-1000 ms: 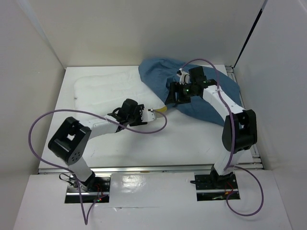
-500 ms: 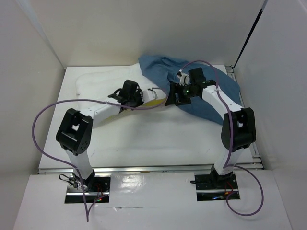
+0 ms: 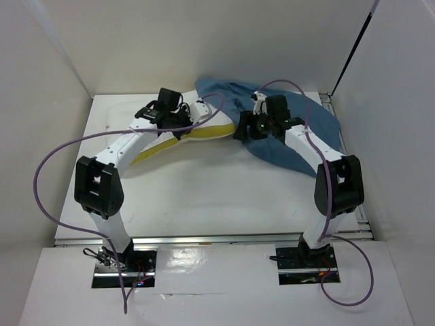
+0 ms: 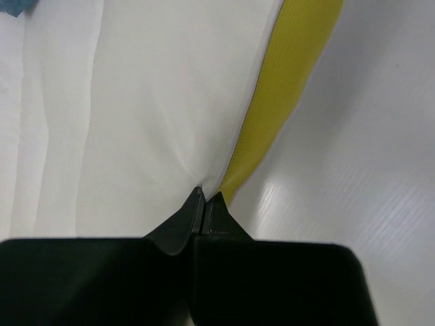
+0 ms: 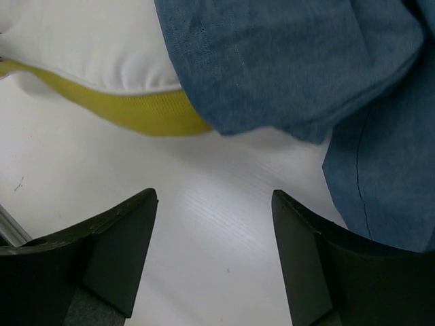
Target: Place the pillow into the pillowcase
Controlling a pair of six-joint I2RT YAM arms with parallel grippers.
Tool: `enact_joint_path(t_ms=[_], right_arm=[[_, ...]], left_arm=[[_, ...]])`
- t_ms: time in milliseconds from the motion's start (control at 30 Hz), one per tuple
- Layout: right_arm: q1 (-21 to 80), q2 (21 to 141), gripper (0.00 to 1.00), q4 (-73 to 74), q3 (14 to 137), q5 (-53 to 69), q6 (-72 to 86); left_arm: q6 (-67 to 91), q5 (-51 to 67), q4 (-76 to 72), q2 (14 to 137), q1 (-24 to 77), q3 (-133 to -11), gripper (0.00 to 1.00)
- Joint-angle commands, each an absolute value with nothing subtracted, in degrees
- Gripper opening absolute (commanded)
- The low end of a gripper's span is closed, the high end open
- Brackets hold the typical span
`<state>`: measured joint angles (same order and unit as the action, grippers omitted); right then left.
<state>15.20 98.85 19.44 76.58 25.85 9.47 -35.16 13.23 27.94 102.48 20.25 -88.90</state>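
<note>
So, left gripper (image 4: 205,198): fingers pressed fully together, no gap between them, pinching the seam of the large, soft, white rectangular pillow (image 4: 143,109) just where the white cover meets its yellow band (image 4: 285,88).
Left arm: reaches to the far left part of the white table (image 3: 224,197) and holds that long edge up, so the yellow underside faces the near side.
Pillow: on the far side, left of centre, partly raised off the surface. Its long axis runs left to right.
Pillow's right end: touches the large, wrinkled, dusty-blue thin-cloth pillowcase (image 5: 292,61). In the right wrist view a blue fold lies over the white corner. I cannot tell whether that corner is inside the opening or only under loose cloth.
Right gripper (image 5: 214,204): jaws wide apart with nothing between them, hovering over bare table just near of the spot where pillow and cloth meet.
Pillowcase: heaped at the far right, partly under the right arm. Its mouth is not clearly visible in any view.
Deciding relation: the case lies to the right of the pillow, roughly in line with the long axis, so the pillow would probably go in rightward, short end first. The right gripper is nearer the case's edge, while only the left one holds the pillow.
Likely need: the free gripper lifts the blue edge while the other feeds.
Count: one pillow, one pillowcase, two arms, two grippers.
</note>
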Motion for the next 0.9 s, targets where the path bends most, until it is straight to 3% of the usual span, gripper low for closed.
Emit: enact_joint_path(t_ms=[0, 233, 733, 833, 867], right_arm=[[17.66, 97.98, 0.75, 9.59, 76.81, 22.32, 8.88], [21.62, 100.72, 0.68, 8.35, 80.06, 20.58, 5.19], [23.29, 102.57, 0.66, 5.36, 80.42, 7.65, 4.66], [22.77, 105.28, 0.6, 4.22, 82.7, 7.03, 4.66], [22.76, 105.81, 0.49, 4.22, 83.23, 7.03, 4.66]], left_arm=[[-31.73, 18.71, 31.98, 100.81, 19.08, -96.48, 0.0], [-27.78, 24.16, 39.98, 105.38, 17.75, -107.47, 0.0], [-27.77, 25.75, 41.75, 104.85, 17.23, -108.02, 0.0], [-27.77, 25.75, 41.75, 104.85, 16.7, -108.54, 0.0], [-27.77, 25.75, 42.27, 104.85, 16.7, -108.54, 0.0]])
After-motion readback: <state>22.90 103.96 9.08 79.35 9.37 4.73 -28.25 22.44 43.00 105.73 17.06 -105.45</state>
